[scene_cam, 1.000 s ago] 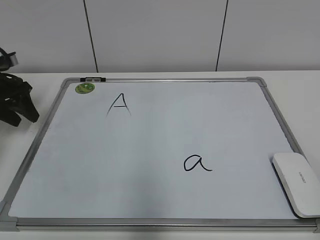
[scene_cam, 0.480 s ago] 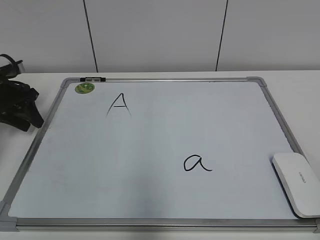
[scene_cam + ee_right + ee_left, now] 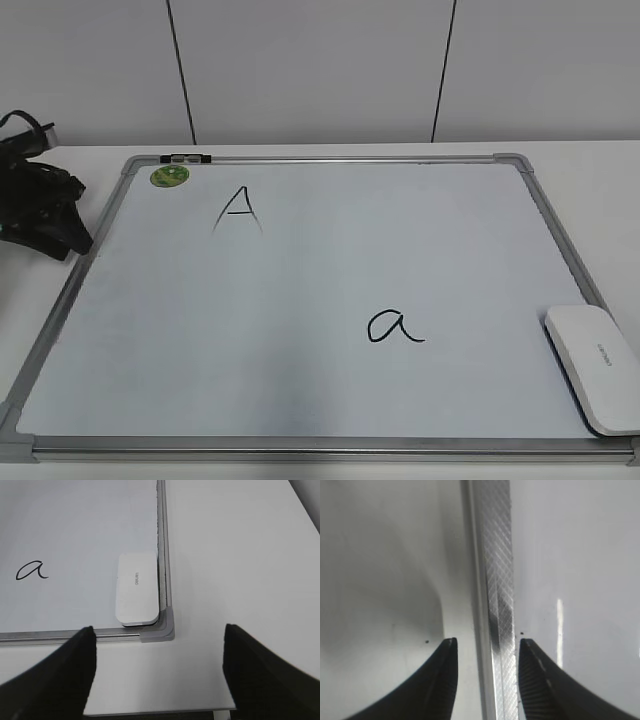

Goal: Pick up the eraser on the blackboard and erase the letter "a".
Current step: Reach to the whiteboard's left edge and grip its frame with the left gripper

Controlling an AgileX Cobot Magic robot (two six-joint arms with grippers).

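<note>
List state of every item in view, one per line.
eraser: flat on the board, lower right corner, untouched
letter "a": intact, not erased
letter "A": intact
board: flat on table
left gripper: open, straddling the frame
right gripper: open, empty

- The blackboard (image 3: 300, 300) has a smooth, faintly glossy white face; its frame (image 3: 497, 605) is silvery metal with a fine cross-hatched texture, and its corner pieces (image 3: 162, 627) look like matt grey plastic.
- The eraser (image 3: 136, 587), lower centre of the right wrist view, is smooth white plastic.
- The table (image 3: 240, 555) is plain matt white.
- The left gripper (image 3: 485, 645) fingers (image 3: 440, 680) look like ribbed black plastic.
</note>
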